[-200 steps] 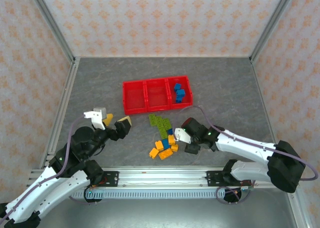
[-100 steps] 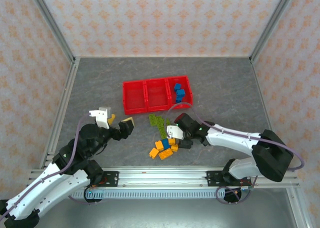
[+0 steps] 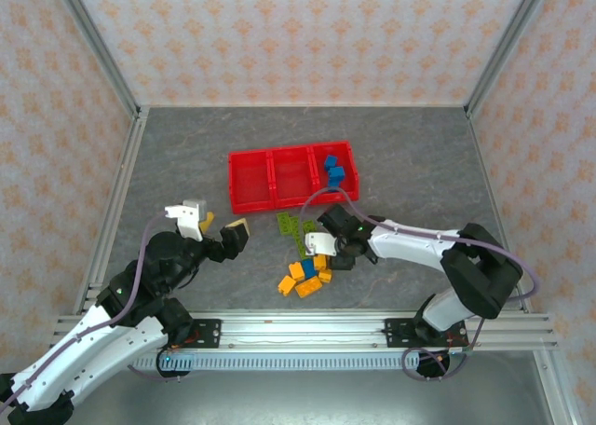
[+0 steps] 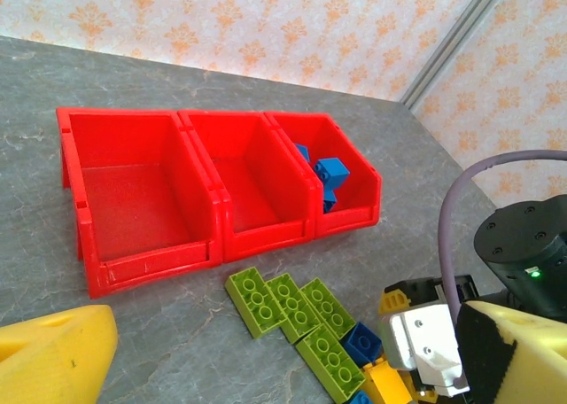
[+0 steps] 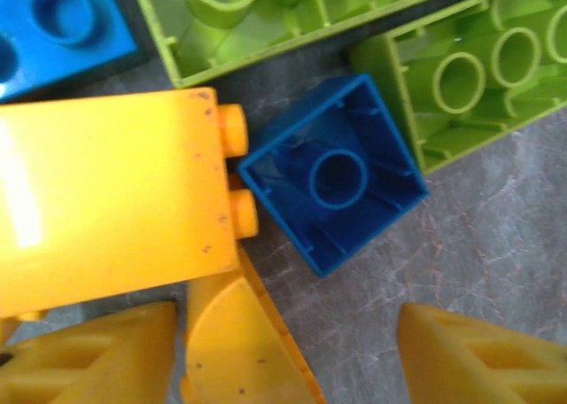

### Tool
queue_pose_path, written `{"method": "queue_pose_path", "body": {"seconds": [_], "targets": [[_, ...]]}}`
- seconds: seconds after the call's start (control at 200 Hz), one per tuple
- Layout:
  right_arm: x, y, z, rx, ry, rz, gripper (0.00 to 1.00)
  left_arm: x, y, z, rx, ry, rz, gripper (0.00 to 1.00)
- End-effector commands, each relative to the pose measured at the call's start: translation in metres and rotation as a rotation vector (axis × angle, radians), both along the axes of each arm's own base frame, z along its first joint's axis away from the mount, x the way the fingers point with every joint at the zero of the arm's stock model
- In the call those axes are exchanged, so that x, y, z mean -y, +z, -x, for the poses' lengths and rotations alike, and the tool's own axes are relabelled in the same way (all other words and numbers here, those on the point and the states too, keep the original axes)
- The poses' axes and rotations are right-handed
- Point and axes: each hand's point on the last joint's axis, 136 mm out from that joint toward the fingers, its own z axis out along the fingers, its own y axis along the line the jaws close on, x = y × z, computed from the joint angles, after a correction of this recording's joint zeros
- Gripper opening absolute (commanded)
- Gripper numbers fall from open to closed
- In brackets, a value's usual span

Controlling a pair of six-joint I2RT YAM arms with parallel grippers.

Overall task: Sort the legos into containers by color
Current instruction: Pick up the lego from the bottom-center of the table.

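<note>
The red three-compartment tray (image 3: pixel 250 179) sits mid-table; its right bin holds blue bricks (image 3: pixel 333 171), the other two are bare. Loose legos lie in front of it: olive green bricks (image 3: pixel 296 227), orange-yellow bricks (image 3: pixel 305 283) and blue ones. My right gripper (image 3: pixel 331 252) is open, low over this pile. In the right wrist view an upturned blue brick (image 5: pixel 332 182) lies just ahead of the open gripper (image 5: pixel 283 360), with an orange brick (image 5: pixel 106 236) to its left and green bricks (image 5: pixel 443 76) beyond. My left gripper (image 3: pixel 214 222) hangs open and empty, left of the pile.
The left wrist view shows the tray (image 4: pixel 142 262), the blue bricks (image 4: pixel 328 174) in its right bin, a row of green bricks (image 4: pixel 292 306) and the right gripper (image 4: pixel 425 346) at the pile. Metal frame rails border the grey table.
My right gripper has moved left and away from the base, in over the lego pile. The left arm shifted slightly at first and now holds still.
</note>
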Motion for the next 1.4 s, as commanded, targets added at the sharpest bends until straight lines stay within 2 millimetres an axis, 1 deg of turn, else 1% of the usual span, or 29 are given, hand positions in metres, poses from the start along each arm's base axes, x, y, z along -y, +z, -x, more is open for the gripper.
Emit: {"method": "queue_pose_path", "body": {"seconds": [0.0,0.065,0.19,0.355,0.415,0.43,0.496,0.566,0.616,0.711,0.756,0.796,0.831,0.846,0.871,0.926,0.996,1.006,1.101,1.176,1.241,1.336,1.392], "targets": [[0.003,-0.002,0.007,-0.044,0.01,0.028,0.58,0.001,-0.001,-0.003,0.0,0.002,-0.019,0.99],[0.005,-0.004,0.01,-0.053,0.009,0.033,0.51,0.002,-0.003,-0.003,-0.004,0.001,-0.023,0.99],[0.006,-0.006,0.016,-0.053,0.01,0.029,0.44,0.001,-0.004,-0.005,-0.008,0.009,-0.029,0.99],[0.01,-0.008,0.016,-0.029,-0.005,0.044,0.25,0.0,-0.003,-0.004,-0.005,0.016,-0.028,0.99],[0.01,-0.007,0.016,-0.027,-0.014,0.043,0.2,-0.002,-0.001,-0.004,-0.001,0.019,-0.023,0.99],[0.01,-0.007,0.016,-0.027,-0.017,0.041,0.17,-0.002,-0.001,-0.004,0.0,0.02,-0.023,0.99],[0.009,-0.002,0.018,-0.031,-0.026,0.021,0.15,-0.004,0.001,-0.003,0.007,0.025,-0.015,0.99],[0.004,0.009,0.019,-0.031,-0.047,-0.027,0.14,-0.006,0.005,-0.001,0.018,0.032,-0.002,0.99],[-0.001,0.022,0.02,-0.03,-0.066,-0.081,0.14,-0.008,0.007,0.0,0.028,0.036,0.008,0.99],[-0.016,0.057,0.02,-0.01,-0.09,-0.224,0.11,-0.009,0.01,0.001,0.039,0.038,0.018,0.99],[-0.026,0.079,0.018,0.007,-0.102,-0.316,0.08,-0.009,0.01,0.001,0.04,0.038,0.019,0.99],[-0.035,0.101,0.012,0.039,-0.131,-0.408,0.07,-0.009,0.01,0.001,0.04,0.039,0.018,0.99],[-0.044,0.115,0.006,0.053,-0.152,-0.471,0.04,-0.009,0.01,0.001,0.038,0.037,0.018,0.99],[-0.048,0.13,0.005,0.072,-0.15,-0.521,0.04,-0.009,0.01,0.0,0.038,0.038,0.017,0.99],[-0.053,0.144,0.003,0.08,-0.152,-0.571,0.03,-0.009,0.009,0.0,0.035,0.039,0.014,0.99],[-0.066,0.169,-0.003,0.095,-0.157,-0.662,0.0,-0.009,0.008,-0.001,0.03,0.045,0.009,0.99],[-0.082,0.201,-0.018,0.123,-0.198,-0.775,0.0,-0.01,0.006,-0.002,0.022,0.056,0.001,0.99],[-0.085,0.199,-0.022,0.117,-0.208,-0.777,0.0,-0.011,0.006,-0.002,0.021,0.058,0.001,0.99],[-0.102,0.22,-0.05,0.118,-0.312,-0.878,0.0,-0.014,0.007,-0.003,0.023,0.074,0.002,0.99],[-0.112,0.225,-0.073,0.081,-0.401,-0.928,0.0,-0.016,0.009,-0.002,0.028,0.081,0.007,0.99],[-0.118,0.222,-0.093,0.05,-0.484,-0.943,0.0,-0.018,0.012,-0.001,0.038,0.089,0.018,0.99],[-0.122,0.202,-0.124,0.004,-0.636,-0.922,0.0,-0.022,0.014,-0.001,0.061,0.102,0.027,0.99],[-0.123,0.186,-0.139,-0.032,-0.72,-0.893,0.0,-0.021,0.016,0.0,0.079,0.091,0.038,0.99]]}}
